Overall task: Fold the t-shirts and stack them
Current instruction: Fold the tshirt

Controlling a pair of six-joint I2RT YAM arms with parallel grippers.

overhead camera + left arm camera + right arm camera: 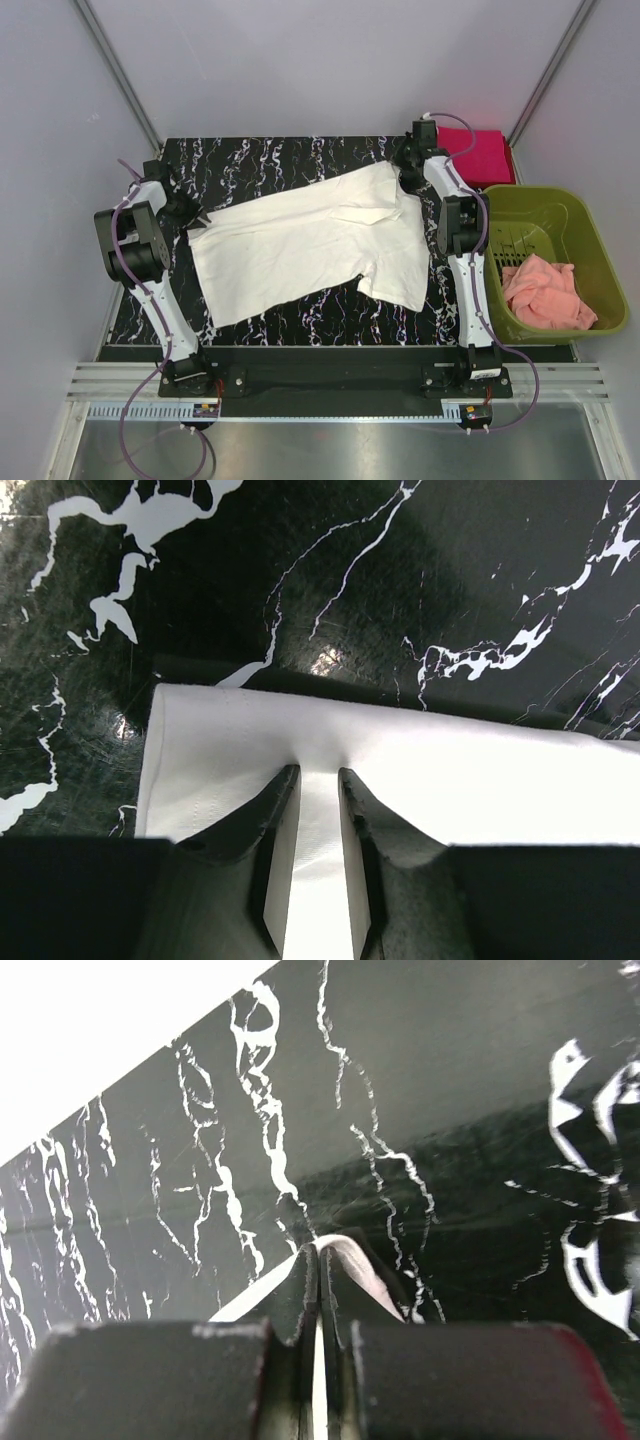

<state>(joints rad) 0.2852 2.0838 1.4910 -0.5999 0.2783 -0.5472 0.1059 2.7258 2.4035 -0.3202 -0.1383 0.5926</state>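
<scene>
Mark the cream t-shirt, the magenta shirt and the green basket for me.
cream t-shirt [300,245]: top view, middle of the spread cloth.
magenta shirt [485,155]: top view, centre of its upper face.
green basket [545,213]: top view, inside of its far wall.

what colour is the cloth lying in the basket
Salmon pink; the cloth lies in the olive-green basket, best seen in the top external view.

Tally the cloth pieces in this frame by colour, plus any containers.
Cream-white: 1, the cream-white t-shirt, spread out
Magenta-red: 1, the magenta-red t-shirt, folded at the far right corner
Salmon-pink: 1, the salmon-pink cloth, in the basket
Containers: 1, the green basket
Total: 4
</scene>
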